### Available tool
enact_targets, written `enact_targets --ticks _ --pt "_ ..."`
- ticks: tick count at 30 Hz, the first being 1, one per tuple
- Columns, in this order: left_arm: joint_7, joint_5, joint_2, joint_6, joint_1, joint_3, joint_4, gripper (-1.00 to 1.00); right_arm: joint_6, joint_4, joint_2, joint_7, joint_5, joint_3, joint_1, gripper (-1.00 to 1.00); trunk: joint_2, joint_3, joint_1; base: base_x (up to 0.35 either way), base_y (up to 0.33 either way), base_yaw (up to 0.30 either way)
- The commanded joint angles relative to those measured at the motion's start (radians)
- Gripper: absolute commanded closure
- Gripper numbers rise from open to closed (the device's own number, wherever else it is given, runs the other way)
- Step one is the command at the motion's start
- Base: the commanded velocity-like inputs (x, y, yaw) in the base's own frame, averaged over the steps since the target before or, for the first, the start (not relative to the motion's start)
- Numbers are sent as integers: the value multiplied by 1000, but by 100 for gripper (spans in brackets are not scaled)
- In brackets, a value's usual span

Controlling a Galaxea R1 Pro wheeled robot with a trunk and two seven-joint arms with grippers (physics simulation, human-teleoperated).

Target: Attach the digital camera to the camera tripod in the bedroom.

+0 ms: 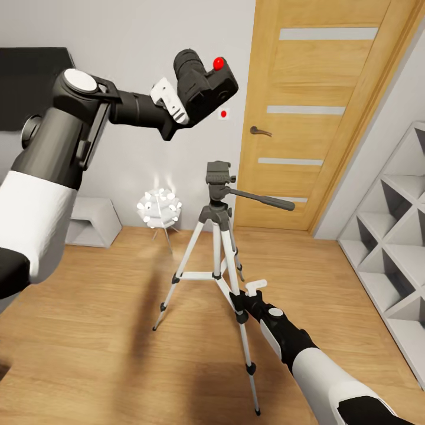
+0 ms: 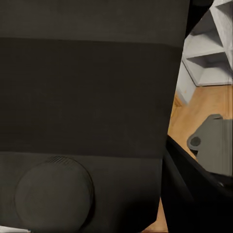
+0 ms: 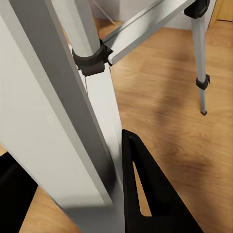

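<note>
Head view pretty much explains the setup: the left hand point(image 1: 177, 109) is up high with the camera point(image 1: 203, 88) clamped in it, above and a bit left of the tripod point(image 1: 218, 236), which stands on the wood floor point(image 1: 88, 330) in front of the door point(image 1: 319, 118). Makes sense to me, since the camera has to come down onto the tripod head point(image 1: 218, 174), so you'd want it over the top first. It's well clear of the head for now, so I'd say the mounting isn't done yet. Meanwhile the right hand point(image 1: 245, 295) is down low at the near leg point(image 1: 242, 319), closed around it I think, probably to steady the thing while the other arm works. Right wrist view backs that up: the leg point(image 3: 104, 116) runs right along a dark finger point(image 3: 145, 189), though I can't see both fingers pinching it, so call it likely rather than certain. Left wrist view is mostly the camera's black body point(image 2: 87, 97) up close, but off to the side it catches the tripod head point(image 2: 213, 143) below, which tells you the two aren't lined up yet.
</note>
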Motion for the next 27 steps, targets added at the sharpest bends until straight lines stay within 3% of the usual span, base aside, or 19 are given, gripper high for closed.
enact_targets --ticks 1,5,10,22,27 --pt "-4 -4 0 6 -2 -24 2 100 -3 5 0 0 50 6 -1 100 -2 -2 1 0 0 0" --pt "-5 -5 -2 5 -3 -94 32 100 -3 5 0 0 50 6 -1 100 -2 -2 1 0 0 0" --pt "-5 -12 -1 6 -3 -126 50 100 -2 5 0 0 50 7 -1 100 -2 -2 1 0 0 0" --pt "-5 -34 6 6 -3 -150 54 100 -2 5 0 0 51 7 -1 100 -2 -2 1 0 0 0" --pt "1 -101 0 5 -3 -150 73 100 -3 5 0 0 51 7 -1 100 -2 -2 1 0 0 0"
